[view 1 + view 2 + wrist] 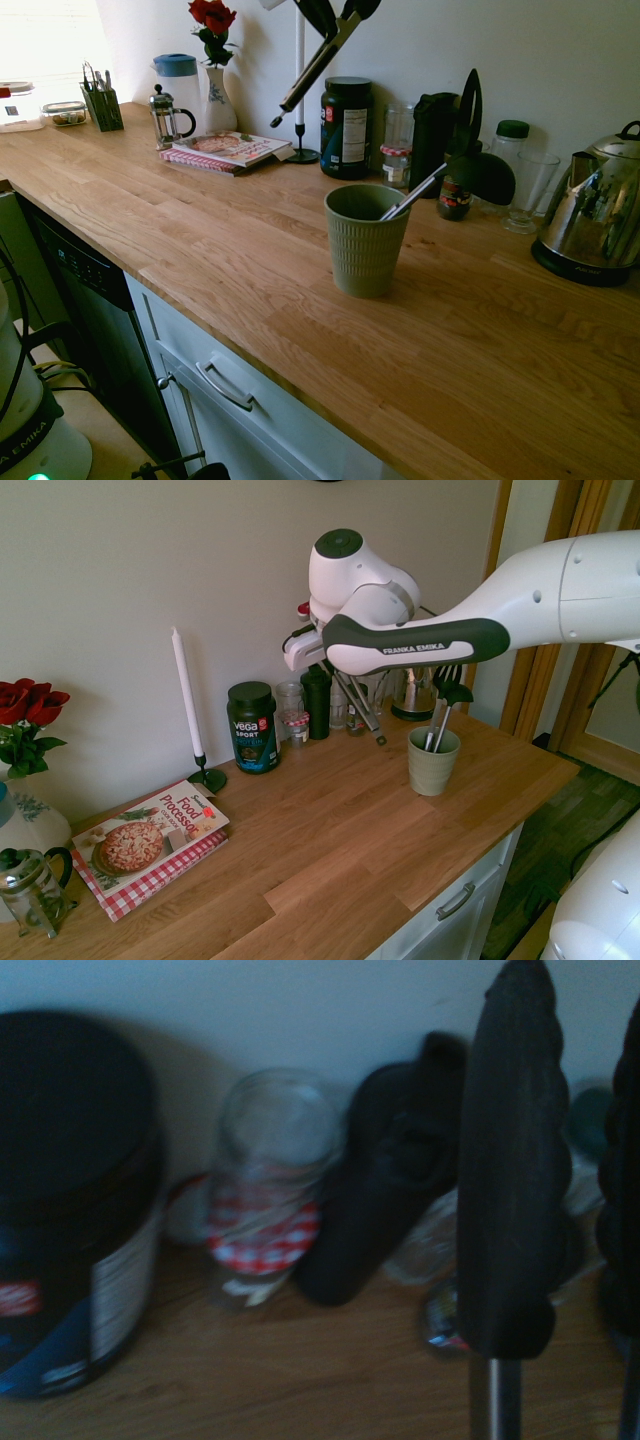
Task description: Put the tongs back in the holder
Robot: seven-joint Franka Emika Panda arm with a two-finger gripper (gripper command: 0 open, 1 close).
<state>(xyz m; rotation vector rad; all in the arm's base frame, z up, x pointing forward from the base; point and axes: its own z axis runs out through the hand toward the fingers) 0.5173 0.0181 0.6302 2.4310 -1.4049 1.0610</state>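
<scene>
Second exterior view: my table lies bare out to its front edge. My arm reaches across above. My tool grips the tongs, slanting down, airborne, beside the holder.

This is a home kitchen. A long oiled-wood worktop runs along a plain white wall, with white drawer fronts and a metal handle below it and a dark built-in dishwasher beside them. On the worktop stand a shiny steel electric kettle, a small glass French press, a recipe book with a pizza on its cover and a white vase of red roses.
</scene>
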